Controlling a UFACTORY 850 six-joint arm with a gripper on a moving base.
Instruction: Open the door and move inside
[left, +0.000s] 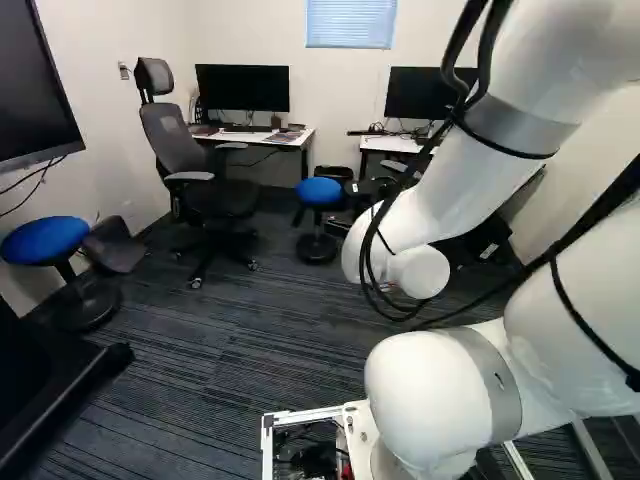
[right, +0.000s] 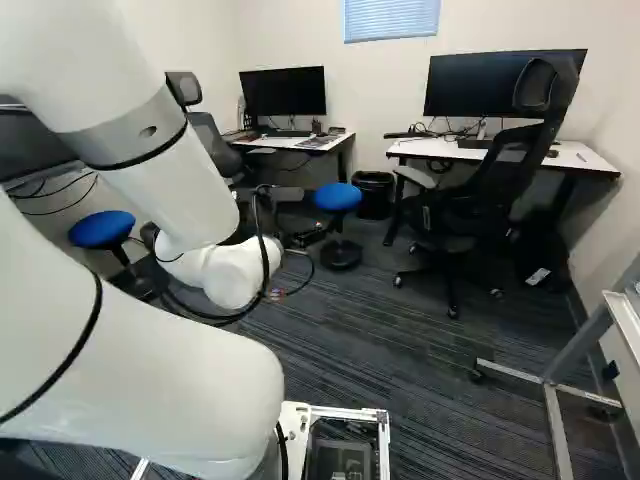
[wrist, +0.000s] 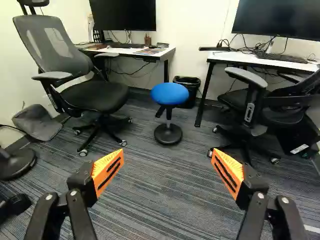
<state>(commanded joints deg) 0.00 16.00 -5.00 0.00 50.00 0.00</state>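
Door position I cannot tell from these views; gripper (right: 300, 216) hangs with its orange pads (wrist: 109, 167) spread wide apart; blue stool (wrist: 170, 93) stands ahead at its twelve o'clock, bin (wrist: 192, 98) just behind; grey-backed chair (wrist: 55, 47) stands at eleven, black chair (wrist: 280, 111) at one. Two white desks (wrist: 167, 51) stand beyond, against the wall (wrist: 195, 22).

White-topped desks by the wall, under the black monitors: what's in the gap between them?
A black waste bin stands in the gap, with a round blue stool on a black base nearer the camera. The wrist view shows both.
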